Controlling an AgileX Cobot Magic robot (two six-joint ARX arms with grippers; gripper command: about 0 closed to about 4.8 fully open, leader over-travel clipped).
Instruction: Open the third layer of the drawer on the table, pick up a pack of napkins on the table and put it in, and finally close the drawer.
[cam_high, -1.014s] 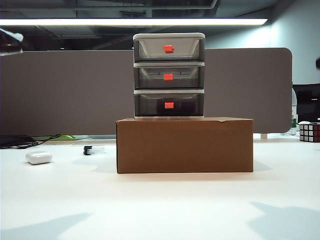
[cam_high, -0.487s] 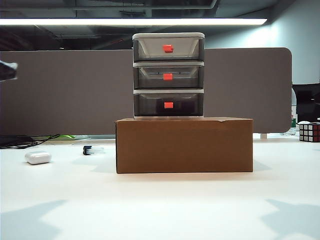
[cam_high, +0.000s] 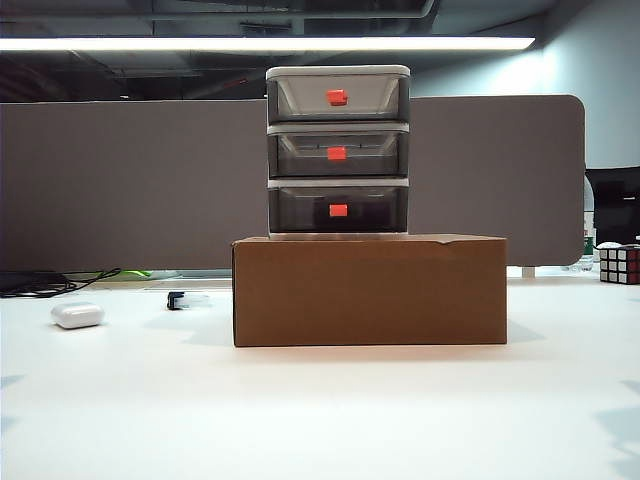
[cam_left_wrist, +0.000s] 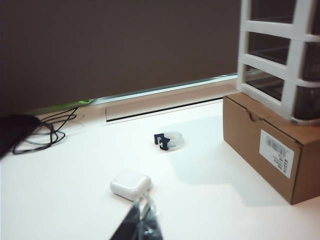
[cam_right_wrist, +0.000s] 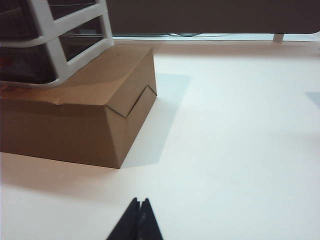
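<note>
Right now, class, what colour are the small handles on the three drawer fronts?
Red-orange, on all three tiers of the drawer; the third layer's handle shows best in the exterior view.

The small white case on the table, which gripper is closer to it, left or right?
Left. The left gripper, shut, hovers well back from the white case. The right gripper, shut, is on the far side of the cardboard box, with the case out of its view.
</note>
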